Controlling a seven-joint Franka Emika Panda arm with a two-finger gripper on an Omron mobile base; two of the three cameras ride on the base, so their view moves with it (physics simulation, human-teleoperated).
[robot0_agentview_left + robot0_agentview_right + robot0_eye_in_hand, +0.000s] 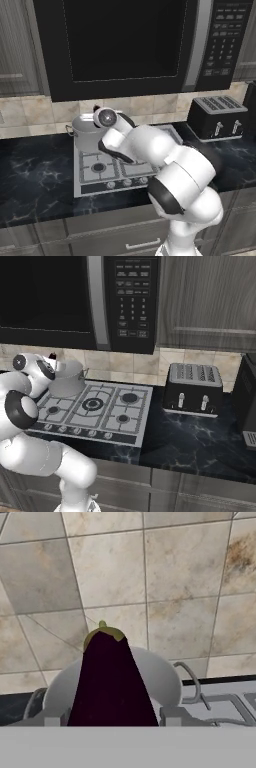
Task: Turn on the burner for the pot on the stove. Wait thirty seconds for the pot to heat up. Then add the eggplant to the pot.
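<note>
While the tool grips one eggplant, one pot sits below on the stove.

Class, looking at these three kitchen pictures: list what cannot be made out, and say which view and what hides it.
- Inside of the pot: hand view, the eggplant covers it.
- Eggplant's lower end: hand view, cut off at the bottom.
- Gripper fingertips: left base view, hidden behind the arm.
- Stove knob positions: both base views, too small.

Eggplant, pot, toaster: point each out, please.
eggplant (111, 682): hand view, middle of its purple body.
pot (67, 381): right base view, grey side wall.
toaster (192, 387): right base view, its top.
</note>
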